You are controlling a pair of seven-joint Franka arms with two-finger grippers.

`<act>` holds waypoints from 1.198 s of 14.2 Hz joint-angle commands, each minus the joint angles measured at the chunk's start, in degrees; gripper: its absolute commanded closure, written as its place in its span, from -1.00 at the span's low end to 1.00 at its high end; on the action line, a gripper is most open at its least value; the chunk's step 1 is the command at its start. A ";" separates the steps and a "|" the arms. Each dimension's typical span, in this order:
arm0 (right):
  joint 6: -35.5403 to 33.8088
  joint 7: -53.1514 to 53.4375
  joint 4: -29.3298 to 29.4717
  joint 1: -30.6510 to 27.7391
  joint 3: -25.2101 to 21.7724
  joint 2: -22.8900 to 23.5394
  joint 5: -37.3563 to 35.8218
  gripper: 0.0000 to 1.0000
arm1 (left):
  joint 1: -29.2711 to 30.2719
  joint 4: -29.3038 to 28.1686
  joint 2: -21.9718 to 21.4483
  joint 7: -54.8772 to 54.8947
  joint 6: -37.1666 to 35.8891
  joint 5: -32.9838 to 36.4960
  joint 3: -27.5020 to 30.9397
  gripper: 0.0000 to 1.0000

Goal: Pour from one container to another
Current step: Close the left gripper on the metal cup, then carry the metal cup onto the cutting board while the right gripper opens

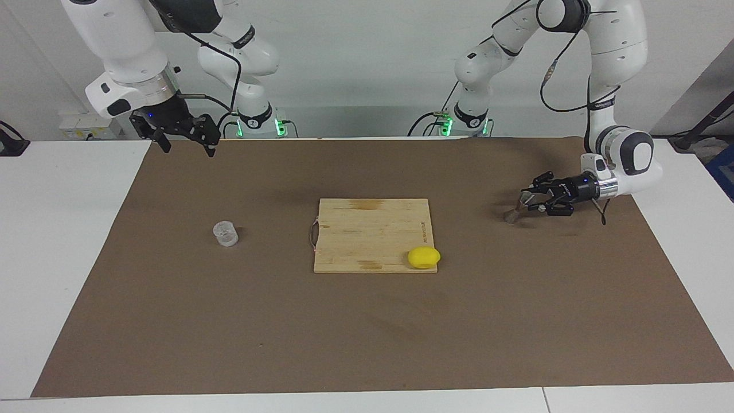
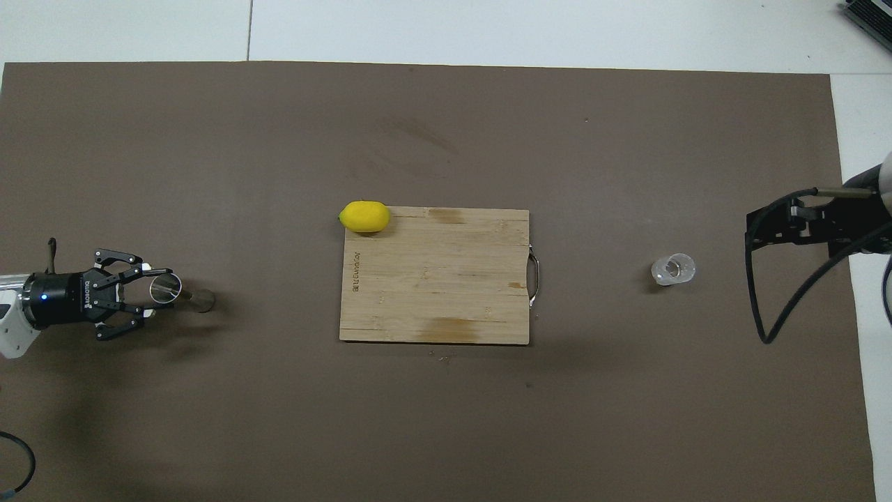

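Observation:
The clear plastic cup [image 1: 225,233] [image 2: 673,269] stands alone on the brown mat toward the right arm's end of the table. The grey metal jigger [image 1: 511,213] [image 2: 182,294] is at the left arm's end, tilted, with its lower end on the mat. My left gripper [image 1: 525,201] [image 2: 155,291] lies low and sideways, shut on the jigger's upper cone. My right gripper [image 1: 188,147] [image 2: 754,236] hangs open and empty, high over the right arm's end of the mat, well apart from the cup.
A wooden cutting board [image 1: 367,229] [image 2: 446,279] lies in the middle of the mat, with a yellow lemon [image 1: 424,257] [image 2: 364,216] on its corner away from the robots. The brown mat [image 1: 367,332] covers most of the white table.

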 commanded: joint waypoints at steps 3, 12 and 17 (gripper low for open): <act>-0.46 0.58 -0.23 -0.76 0.41 -0.40 0.18 -1.00 | -0.76 -1.50 -1.31 1.26 -0.08 -0.59 0.69 0.81; -0.46 0.58 -0.23 -0.76 0.41 -0.40 0.18 -1.00 | -0.76 -1.50 -1.40 3.88 -1.13 -0.59 0.60 1.00; -0.46 0.58 -0.23 -0.76 0.41 -0.40 0.18 -1.00 | -0.93 -1.41 -1.49 4.60 -4.65 -0.59 0.43 1.00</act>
